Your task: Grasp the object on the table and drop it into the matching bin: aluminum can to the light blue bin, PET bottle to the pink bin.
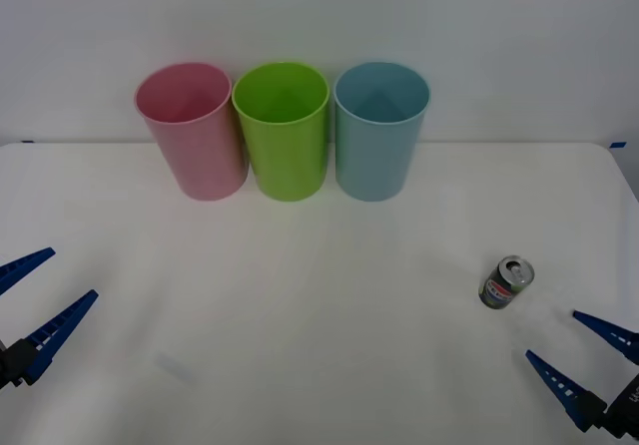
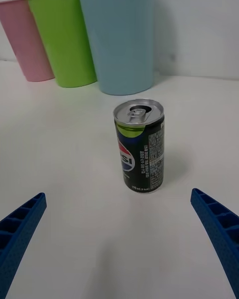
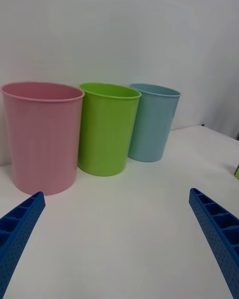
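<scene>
The aluminum can (image 1: 506, 282) is standing upright on the white surface (image 1: 319, 325), over on my right side and well apart from the bins. My right claw (image 1: 584, 355) is sitting just beside it, fingers spread wide and gripping nothing, with the can lined up between them in the wrist view. My left claw (image 1: 35, 300) is idling at the left edge, also spread wide. The light blue bin (image 1: 380, 131) is waiting at the back next to the lime green bin (image 1: 284, 131) and the pink bin (image 1: 192, 129). So I'm basically at square one: grabbing, carrying and dropping are all still ahead.
</scene>
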Motion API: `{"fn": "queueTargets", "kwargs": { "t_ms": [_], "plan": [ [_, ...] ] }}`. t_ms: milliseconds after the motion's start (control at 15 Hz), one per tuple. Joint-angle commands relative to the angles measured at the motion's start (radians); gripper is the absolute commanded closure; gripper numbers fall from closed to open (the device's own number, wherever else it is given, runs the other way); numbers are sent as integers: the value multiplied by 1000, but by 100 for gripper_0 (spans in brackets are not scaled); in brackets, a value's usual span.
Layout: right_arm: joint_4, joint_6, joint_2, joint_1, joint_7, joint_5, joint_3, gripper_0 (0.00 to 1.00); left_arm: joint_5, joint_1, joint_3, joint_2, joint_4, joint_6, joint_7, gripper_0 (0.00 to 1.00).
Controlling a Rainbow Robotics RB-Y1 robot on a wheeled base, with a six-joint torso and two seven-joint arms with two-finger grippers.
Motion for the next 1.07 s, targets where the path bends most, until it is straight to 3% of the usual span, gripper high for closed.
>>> {"fn": "queueTargets", "kwargs": {
  "t_ms": [67, 1067],
  "plan": [
    [2, 67, 17, -16, 13, 0, 36, 0, 0, 0, 0, 0, 0, 0, 0, 0],
    [2, 356, 71, -130, 38, -5, 177, 0, 0, 0, 0, 0, 0, 0, 0, 0]
  ]
}}
